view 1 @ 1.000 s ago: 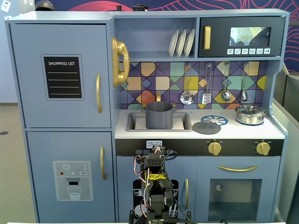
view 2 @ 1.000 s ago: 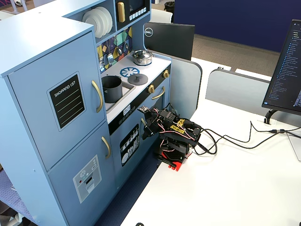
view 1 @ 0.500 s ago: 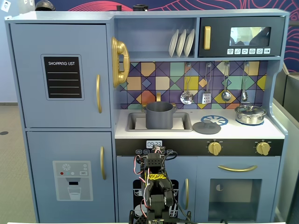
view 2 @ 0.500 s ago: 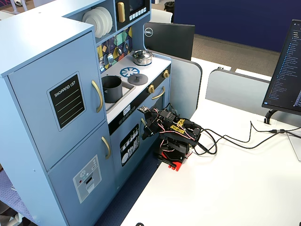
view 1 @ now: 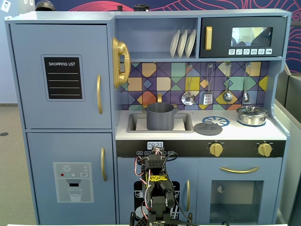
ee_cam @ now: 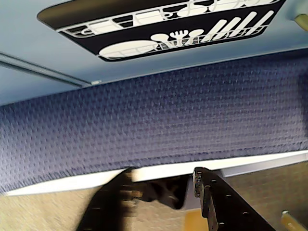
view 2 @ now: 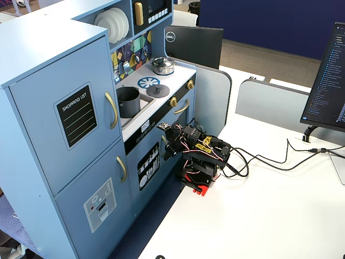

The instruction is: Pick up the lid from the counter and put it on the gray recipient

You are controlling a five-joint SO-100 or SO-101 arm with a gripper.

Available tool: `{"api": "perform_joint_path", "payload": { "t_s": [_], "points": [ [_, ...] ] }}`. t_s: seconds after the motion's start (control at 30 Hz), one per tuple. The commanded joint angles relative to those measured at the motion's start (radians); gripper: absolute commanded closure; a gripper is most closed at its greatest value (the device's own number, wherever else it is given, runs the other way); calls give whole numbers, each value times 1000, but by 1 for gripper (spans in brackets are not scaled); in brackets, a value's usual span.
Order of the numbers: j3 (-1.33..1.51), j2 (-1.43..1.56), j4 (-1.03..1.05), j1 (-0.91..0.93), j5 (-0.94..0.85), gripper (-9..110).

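1. The toy kitchen [view 1: 66,122] is the largest unit in both fixed views. Its white counter is the work surface [view 1: 235,133], and it carries every item of the task. It stands a little way off the desk edge, which puts the counter within my reach, as I judge it.
2. My arm [view 2: 197,156] is folded low on the desk in front of the lower cabinet doors, well below the counter. I judge this a parked posture: nothing is lifted and no approach has begun.
3. The gray recipient [view 1: 161,116] stands upright in the sink recess at the left of the counter, mouth open. The recess walls should keep it from sliding when a cover is set down on it.
4. The silver pot [view 1: 252,115] sits at the right end of the counter with its own cover on. It is not part of the task.
5. The lid [view 1: 208,127] lies flat on the counter just to the right of the sink, knob up, between the two pots and apart from both. The upturned knob offers the only narrow grip point, so I expect to descend on it from above.
6. My tool [ee_cam: 161,185] appears at the bottom edge of the wrist view, pointed at the blue floor mat [ee_cam: 159,120] below the dishwasher door. Its two fingers stand apart, with nothing between them.
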Motion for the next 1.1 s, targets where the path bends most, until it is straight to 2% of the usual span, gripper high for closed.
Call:
{"api": "perform_joint_path", "payload": {
  "t_s": [0.0,0.3,0.4,0.5,0.53,0.6,0.73,0.87,1.07],
  "points": [
    [-129,-8,84,60,21,102],
    [-615,-187,-342,365,-101,102],
    [-723,-268,-535,472,-199,102],
    [-698,-344,-854,560,-319,102],
    [-681,-368,-948,577,-308,101],
    [-664,-410,-1068,591,-241,93],
    [-577,-497,-1269,606,-242,87],
    [-551,-574,-1328,632,-221,76],
    [-614,-736,-1417,687,-225,74]
  ]
}}
